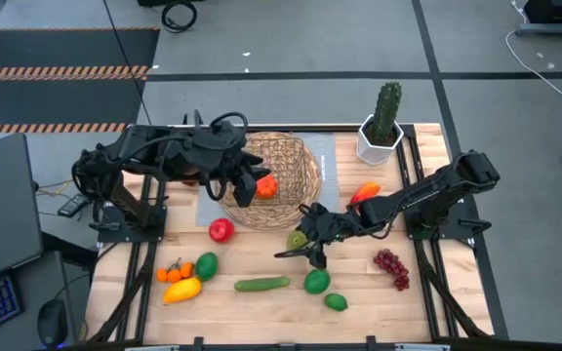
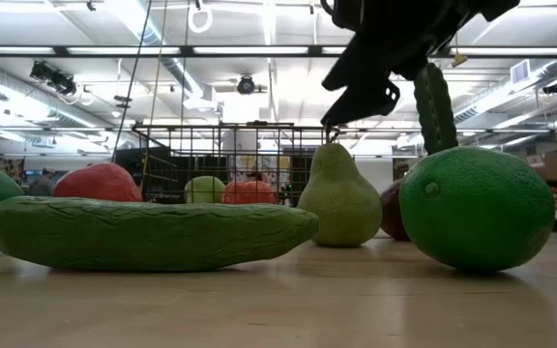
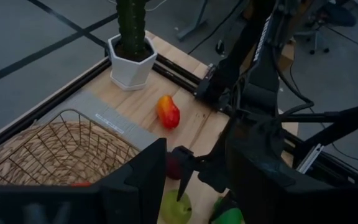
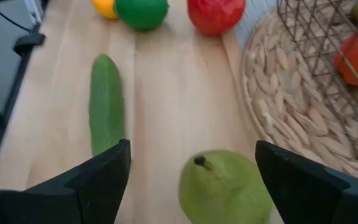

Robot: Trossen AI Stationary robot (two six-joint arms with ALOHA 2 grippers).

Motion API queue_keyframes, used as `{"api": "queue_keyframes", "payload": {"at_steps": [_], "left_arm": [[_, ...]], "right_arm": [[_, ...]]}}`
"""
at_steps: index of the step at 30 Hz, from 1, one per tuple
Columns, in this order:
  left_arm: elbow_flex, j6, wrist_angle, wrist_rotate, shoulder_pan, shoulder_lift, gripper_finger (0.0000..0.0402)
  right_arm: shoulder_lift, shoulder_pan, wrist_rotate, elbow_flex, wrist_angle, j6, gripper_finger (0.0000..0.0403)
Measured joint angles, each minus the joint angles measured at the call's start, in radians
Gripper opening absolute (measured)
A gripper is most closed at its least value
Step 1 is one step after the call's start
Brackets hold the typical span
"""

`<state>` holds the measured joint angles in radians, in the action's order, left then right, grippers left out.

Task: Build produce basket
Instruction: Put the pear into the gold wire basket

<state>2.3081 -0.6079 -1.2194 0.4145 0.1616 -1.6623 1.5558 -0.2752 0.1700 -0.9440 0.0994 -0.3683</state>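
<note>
The tan wicker basket (image 1: 279,161) sits at the table's far middle. A red-orange fruit (image 1: 267,185) lies inside it and also shows in the right wrist view (image 4: 356,59). My left gripper (image 1: 250,187) hovers open over the basket's left part, holding nothing (image 3: 194,152). My right gripper (image 1: 305,249) is open above the green pear (image 1: 297,239). Its fingers hang above the upright pear (image 4: 225,186) without touching it. In the low view the gripper (image 2: 361,92) hangs clear above the pear (image 2: 341,198).
On the table lie a red apple (image 1: 221,230), a cucumber (image 1: 261,285), three limes (image 1: 316,281), oranges (image 1: 172,273), a yellow mango (image 1: 181,290), purple grapes (image 1: 391,266) and a red-orange fruit (image 1: 364,193). A cactus pot (image 1: 381,136) stands far right. A dark plum (image 2: 392,208) sits beside the pear.
</note>
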Motion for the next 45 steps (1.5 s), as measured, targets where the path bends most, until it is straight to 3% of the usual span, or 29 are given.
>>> {"api": "queue_keyframes", "payload": {"at_steps": [5,14,19,45], "left_arm": [[0.000,0.000,-0.006,0.000,0.000,0.000,0.0172],[0.000,0.000,-0.006,0.000,0.000,0.000,0.0172],[0.000,0.000,-0.006,0.000,0.000,0.000,0.0172],[0.000,-0.008,-0.036,0.000,0.000,-0.001,0.0172]], "right_arm": [[-0.002,0.002,-0.001,0.000,0.004,0.027,0.0329],[-0.002,0.003,-0.006,0.000,0.014,0.031,0.0189],[-0.002,0.002,-0.006,0.000,0.011,0.031,0.0144],[0.031,0.004,-0.006,0.000,-0.023,0.049,0.0168]]}}
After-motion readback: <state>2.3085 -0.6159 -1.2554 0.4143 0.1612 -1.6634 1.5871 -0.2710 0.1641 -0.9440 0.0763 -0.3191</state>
